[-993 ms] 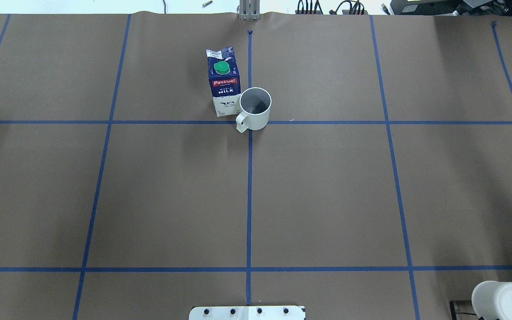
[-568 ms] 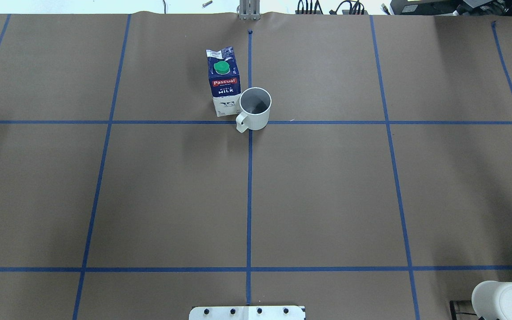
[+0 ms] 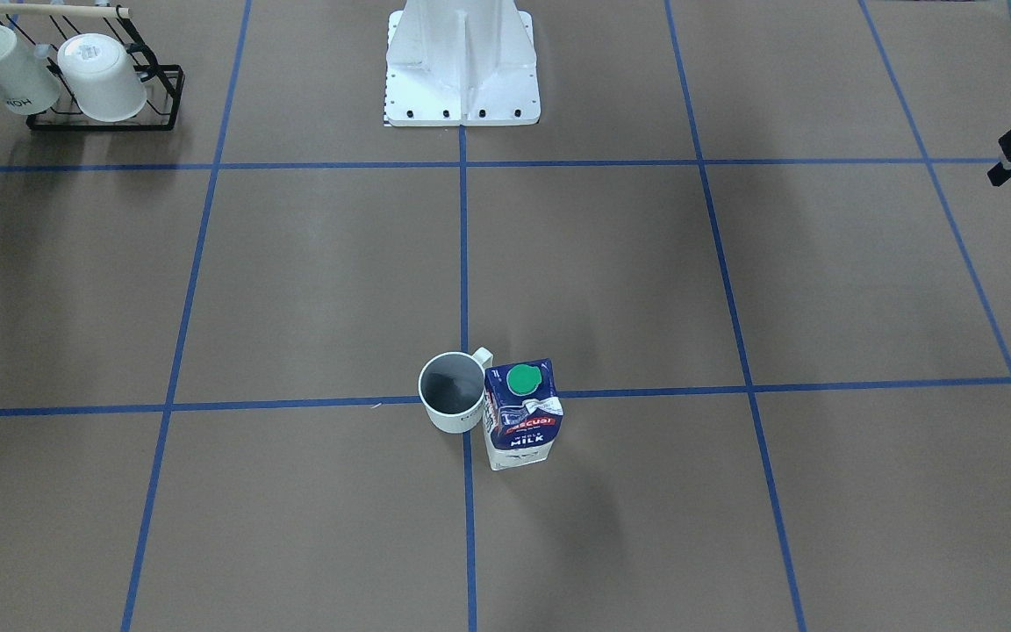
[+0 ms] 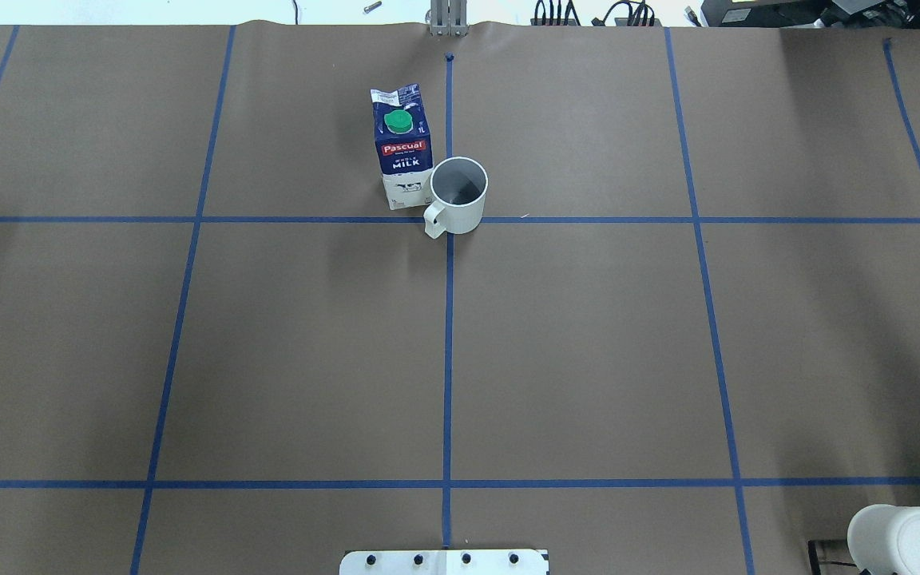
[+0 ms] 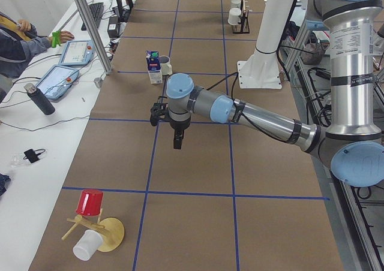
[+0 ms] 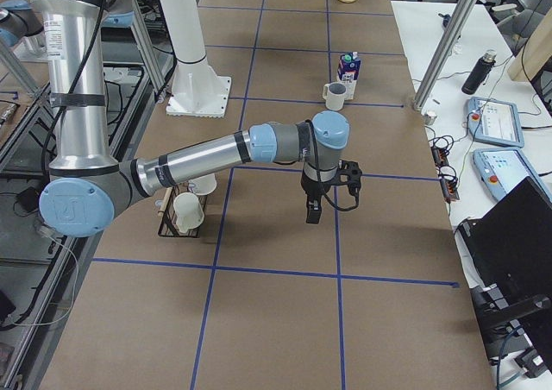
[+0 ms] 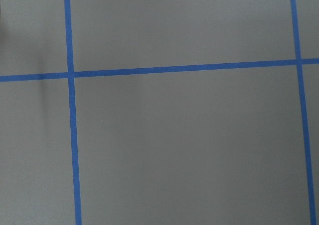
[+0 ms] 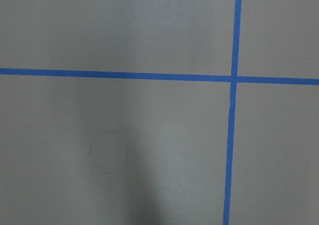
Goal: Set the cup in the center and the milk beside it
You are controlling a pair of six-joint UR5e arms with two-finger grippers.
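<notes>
The white cup (image 4: 458,196) stands upright over the center crossing of the blue tape lines (image 4: 450,255), handle toward the robot, and hides the crossing. The milk (image 4: 402,148) stands upright right beside the cup, on the robot's left of it; whether they touch is unclear. Both also show in the front-facing view, cup (image 3: 452,392) and milk (image 3: 521,414). My left gripper (image 5: 177,145) hovers above the table toward its left end, far from both. My right gripper (image 6: 310,216) hovers toward the right end. Both are open. Both wrist views show only paper and tape.
A black rack (image 3: 167,82) with white mugs stands near the robot's right front corner. The white base plate (image 3: 462,96) is at the robot's edge. A wooden stand with a red cup (image 5: 90,202) sits at the left end. Operators' side table holds tablets (image 5: 60,67).
</notes>
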